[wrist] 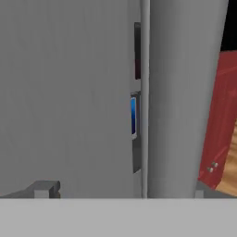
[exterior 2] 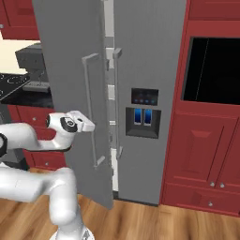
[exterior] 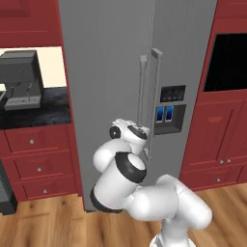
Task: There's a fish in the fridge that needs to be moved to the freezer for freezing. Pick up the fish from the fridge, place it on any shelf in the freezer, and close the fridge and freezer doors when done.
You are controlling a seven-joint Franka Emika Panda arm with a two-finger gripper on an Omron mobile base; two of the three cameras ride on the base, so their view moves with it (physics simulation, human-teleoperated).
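Note:
The fridge door point(exterior 2: 65, 70), wide and plain, stands ajar, and a narrow pale slit point(exterior 2: 111, 93) shows beside it. Its bar handle point(exterior 2: 91, 112) is right in front of my gripper point(exterior 2: 88, 125), which is level with the bar's lower half. In the hand view the fingertips point(wrist: 44, 189) sit wide apart, so my gripper point(wrist: 121, 190) is open, and a vertical grey bar point(wrist: 145, 92) runs up between them. The freezer door point(exterior 2: 145, 56), with its blue-lit dispenser panel point(exterior 2: 143, 115), is shut. From the left, my gripper point(exterior: 141, 137) hangs by the fridge handle point(exterior: 143, 87). The fish is hidden inside.
Red cabinets with a dark oven opening point(exterior 2: 213, 70) stand right of the unit. To the left, a dark counter point(exterior: 34, 108) over red drawers carries a grey coffee machine point(exterior: 19, 79). Wooden floor point(exterior 2: 154, 220) lies in front.

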